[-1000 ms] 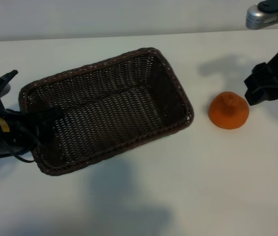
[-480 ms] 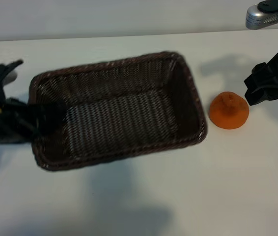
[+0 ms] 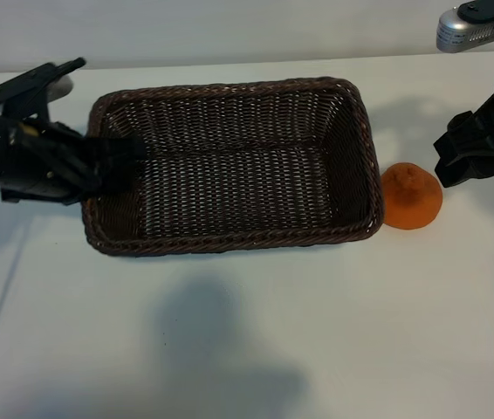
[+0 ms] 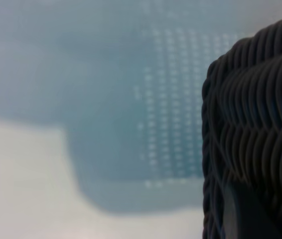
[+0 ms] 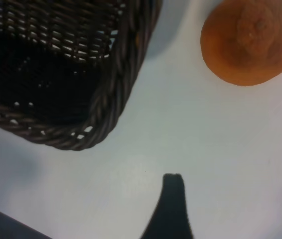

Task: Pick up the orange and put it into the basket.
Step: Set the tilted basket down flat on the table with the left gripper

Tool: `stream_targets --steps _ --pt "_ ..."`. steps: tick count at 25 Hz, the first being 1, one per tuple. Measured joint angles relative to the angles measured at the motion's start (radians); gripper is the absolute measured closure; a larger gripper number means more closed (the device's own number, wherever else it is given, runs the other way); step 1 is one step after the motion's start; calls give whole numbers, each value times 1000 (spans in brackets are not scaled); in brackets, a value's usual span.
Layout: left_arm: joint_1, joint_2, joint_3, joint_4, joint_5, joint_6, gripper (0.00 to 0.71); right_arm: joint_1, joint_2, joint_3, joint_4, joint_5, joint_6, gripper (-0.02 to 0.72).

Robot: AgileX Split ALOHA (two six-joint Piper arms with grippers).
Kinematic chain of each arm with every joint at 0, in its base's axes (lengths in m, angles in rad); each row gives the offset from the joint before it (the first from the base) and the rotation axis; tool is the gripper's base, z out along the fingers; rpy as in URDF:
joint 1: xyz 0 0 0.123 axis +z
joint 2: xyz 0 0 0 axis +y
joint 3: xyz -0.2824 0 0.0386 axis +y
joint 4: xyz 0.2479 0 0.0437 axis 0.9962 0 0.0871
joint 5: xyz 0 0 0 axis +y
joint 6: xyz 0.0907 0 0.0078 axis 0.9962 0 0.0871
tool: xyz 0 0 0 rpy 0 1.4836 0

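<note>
Since the earlier frames your left gripper [image 3: 112,157] has swung the basket [image 3: 234,236] square and toward the orange [image 3: 411,196], which now sits just beside its right end. It's clamped on the left rim. Right gripper [image 3: 478,153] hovers open by the orange. Left wrist: wicker wall [image 4: 253,139] close up. Right wrist: basket corner [image 5: 106,114], orange [image 5: 250,42] apart on the table [image 5: 181,139].

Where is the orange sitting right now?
In the exterior view the orange lies on the white table at the right, just outside the basket's right end and beside the right gripper.
</note>
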Motion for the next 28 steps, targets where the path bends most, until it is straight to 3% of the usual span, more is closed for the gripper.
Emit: stream_targets --steps 9,19,28 --pt "0 137 -148 -2 42 62 569 0 0 0 1 1 0 108" --pt "0 261 -153 -115 -6 162 569 0 0 0 2 0 0 108" --pt "0 280 -153 -167 -38 223 569 0 0 0 2 0 0 108"
